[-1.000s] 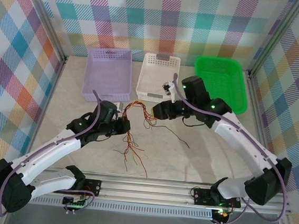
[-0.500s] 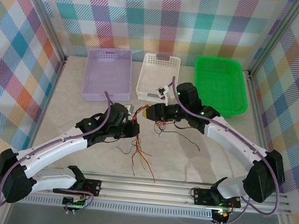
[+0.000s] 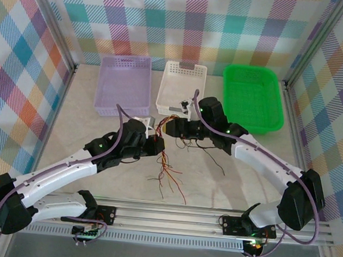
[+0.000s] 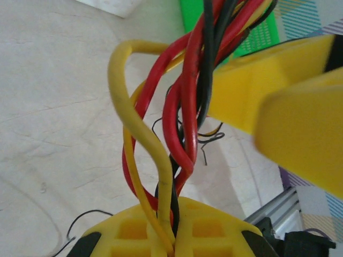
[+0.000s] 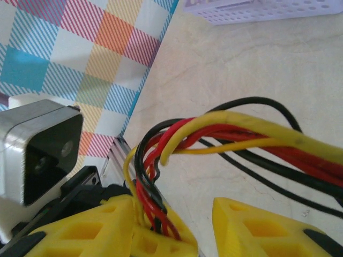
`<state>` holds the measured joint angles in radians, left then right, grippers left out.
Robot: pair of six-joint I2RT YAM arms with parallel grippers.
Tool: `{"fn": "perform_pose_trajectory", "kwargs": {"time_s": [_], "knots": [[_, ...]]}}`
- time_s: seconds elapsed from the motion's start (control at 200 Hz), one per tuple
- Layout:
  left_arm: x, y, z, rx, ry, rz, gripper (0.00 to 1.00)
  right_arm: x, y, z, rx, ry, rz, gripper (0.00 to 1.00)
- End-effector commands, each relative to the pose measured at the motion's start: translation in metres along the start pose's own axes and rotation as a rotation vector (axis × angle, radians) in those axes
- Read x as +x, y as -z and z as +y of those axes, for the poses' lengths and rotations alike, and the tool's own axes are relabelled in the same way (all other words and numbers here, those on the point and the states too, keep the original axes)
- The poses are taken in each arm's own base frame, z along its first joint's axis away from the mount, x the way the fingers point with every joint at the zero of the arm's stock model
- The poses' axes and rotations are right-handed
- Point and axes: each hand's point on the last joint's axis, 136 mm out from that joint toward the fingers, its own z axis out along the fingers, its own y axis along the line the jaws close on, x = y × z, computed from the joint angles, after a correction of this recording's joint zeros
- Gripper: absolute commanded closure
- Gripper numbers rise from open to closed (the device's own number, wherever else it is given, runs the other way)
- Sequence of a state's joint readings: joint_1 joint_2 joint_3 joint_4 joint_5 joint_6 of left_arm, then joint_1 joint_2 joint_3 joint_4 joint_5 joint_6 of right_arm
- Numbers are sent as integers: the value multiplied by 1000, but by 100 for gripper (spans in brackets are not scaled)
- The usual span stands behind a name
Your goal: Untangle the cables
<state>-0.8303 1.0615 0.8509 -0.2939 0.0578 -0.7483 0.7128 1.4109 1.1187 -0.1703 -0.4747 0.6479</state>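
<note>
Left pincer [image 4: 169, 235] clenched on cables [image 4: 185, 96]: red, yellow, black bunch, twisted, held above table [image 3: 233, 183] centre. My right pincer [image 5: 174, 209] parted, just beside left, bunch passing over it. Loose ends trail on table.

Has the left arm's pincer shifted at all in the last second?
Yes. The left pincer slid right: it was in front of the purple basket, by its right corner; now it is in front of the white basket.
</note>
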Motion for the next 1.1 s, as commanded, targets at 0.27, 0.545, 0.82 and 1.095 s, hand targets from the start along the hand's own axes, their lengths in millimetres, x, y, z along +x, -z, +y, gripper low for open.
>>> {"fn": "perform_pose_trajectory", "kwargs": {"time_s": [0.27, 0.545, 0.82, 1.095], "knots": [[4, 4, -29, 108, -26, -23, 100, -7, 0, 20, -93, 56, -85, 69], [11, 6, -31, 143, -39, -1, 100, -8, 7, 17, -74, 72, -124, 99], [14, 23, -33, 170, -79, 2, 95, -5, 13, 11, -39, 85, -138, 100], [17, 46, -32, 209, -125, -30, 68, -5, 18, 15, -36, 113, -144, 100]]}}
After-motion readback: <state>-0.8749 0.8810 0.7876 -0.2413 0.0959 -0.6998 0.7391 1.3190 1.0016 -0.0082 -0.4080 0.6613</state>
